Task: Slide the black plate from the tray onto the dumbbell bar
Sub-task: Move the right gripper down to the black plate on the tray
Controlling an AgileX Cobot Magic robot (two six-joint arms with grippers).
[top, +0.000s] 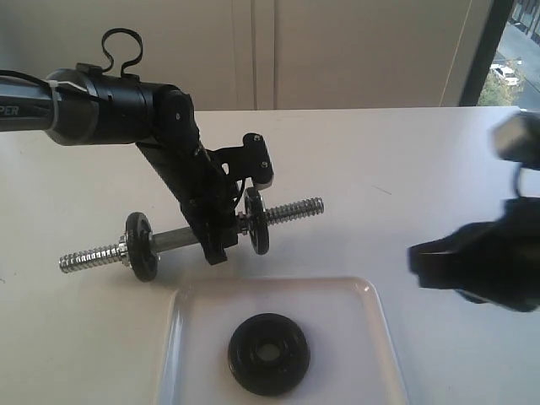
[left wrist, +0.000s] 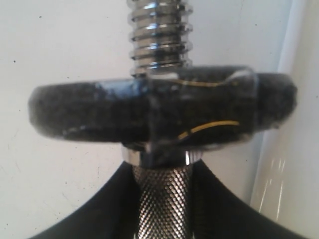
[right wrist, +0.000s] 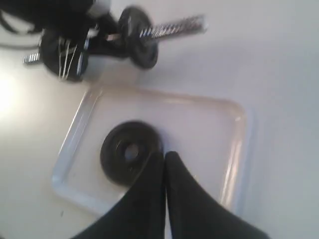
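Found the small round matte black iron plate (top: 268,353) lying flat in the white rectangular plastic tray (top: 359,297). Saw the left pincer (top: 221,246) half-open, clamped round the short chrome dumbbell bar (top: 295,209) just beyond the tray, likely steadying it for loading. Noted the right pincer (right wrist: 164,159) closed tight, empty, hovering to the right of the tray, away from the plate.

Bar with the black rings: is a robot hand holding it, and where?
Yes. The left fingers clamp the bar at its rough middle. The right fingers are shut on nothing.
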